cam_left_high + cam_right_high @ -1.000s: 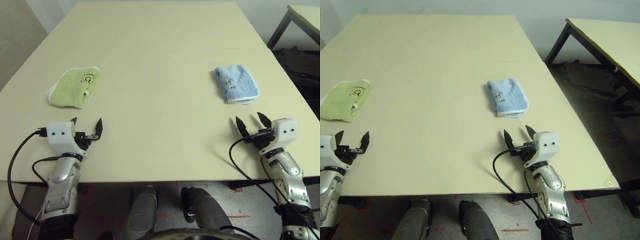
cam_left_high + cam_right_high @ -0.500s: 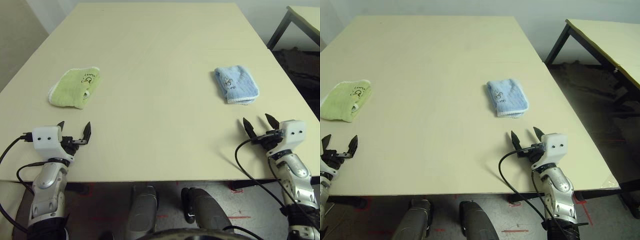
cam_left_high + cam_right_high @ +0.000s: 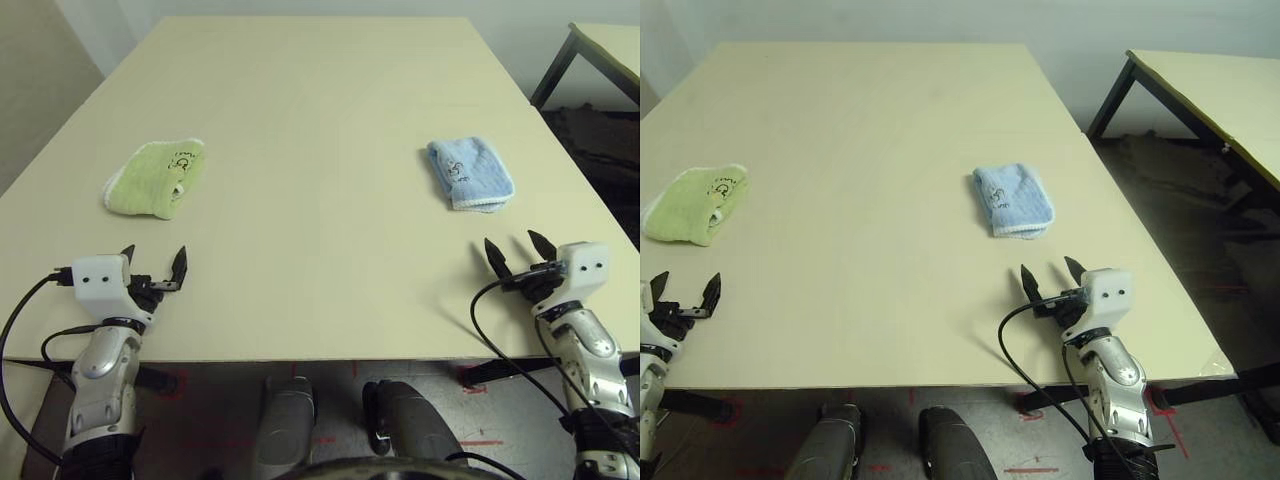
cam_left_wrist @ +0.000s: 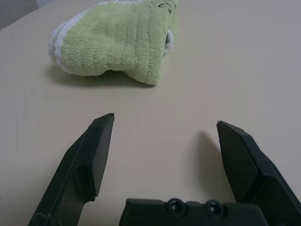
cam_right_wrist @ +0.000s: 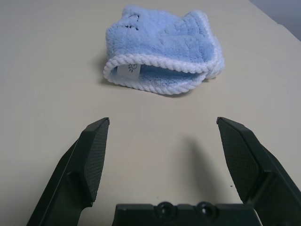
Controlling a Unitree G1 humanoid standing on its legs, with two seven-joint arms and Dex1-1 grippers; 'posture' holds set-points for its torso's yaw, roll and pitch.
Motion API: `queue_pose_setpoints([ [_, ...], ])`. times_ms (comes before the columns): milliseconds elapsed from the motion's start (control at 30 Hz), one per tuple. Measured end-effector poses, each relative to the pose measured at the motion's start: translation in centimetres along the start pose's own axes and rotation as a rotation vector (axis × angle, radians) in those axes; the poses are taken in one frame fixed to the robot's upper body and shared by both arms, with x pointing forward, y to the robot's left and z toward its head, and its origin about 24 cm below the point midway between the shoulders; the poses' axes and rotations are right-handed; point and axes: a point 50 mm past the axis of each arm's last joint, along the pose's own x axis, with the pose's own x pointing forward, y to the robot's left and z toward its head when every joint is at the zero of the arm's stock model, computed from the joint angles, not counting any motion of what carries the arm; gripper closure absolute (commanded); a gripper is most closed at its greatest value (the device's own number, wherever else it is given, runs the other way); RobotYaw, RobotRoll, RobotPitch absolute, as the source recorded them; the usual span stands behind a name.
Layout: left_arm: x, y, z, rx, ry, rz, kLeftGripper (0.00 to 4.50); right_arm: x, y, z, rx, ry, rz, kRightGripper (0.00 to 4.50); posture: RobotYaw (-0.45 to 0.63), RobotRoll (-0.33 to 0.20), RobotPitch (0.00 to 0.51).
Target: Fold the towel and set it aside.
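From my left eye I'm seeing the green towel (image 3: 150, 182) lying folded into a small bundle on the robot's left side of the table (image 3: 300, 200), just beyond my left gripper (image 3: 155, 252), and nothing is touching it! The blue towel (image 3: 472, 176), folded too, is sitting over on the right, past my right gripper (image 3: 515, 240), so the folding is looking done to me, and with the green one lying off to the side, the setting aside is looking done as well; I'm judging that little or nothing is remaining, bar drawing my arms clear. Over to my right eye: the pale, smooth tabletop is stretching away towards a plain light wall (image 3: 890, 18), a second table (image 3: 1230, 90) is standing off to the right, and red marks are showing on the dark floor below. Now my left wrist: my jaws there are spreading wide, gripping nothing, with the green bundle resting ahead of them, apart from the tips. And on my right wrist, those jaws are gaping too, holding nothing, the blue towel lying ahead, its white edging facing me
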Motion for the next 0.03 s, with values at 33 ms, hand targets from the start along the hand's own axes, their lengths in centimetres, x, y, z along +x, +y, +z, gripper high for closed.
queue_pose_setpoints([
  [33, 0.01, -0.03, -0.01, 0.0, 0.0, -0.001, 0.04, -0.02, 0.01, -0.03, 0.001, 0.001, 0.0, 0.0, 0.08, 0.0, 0.122],
])
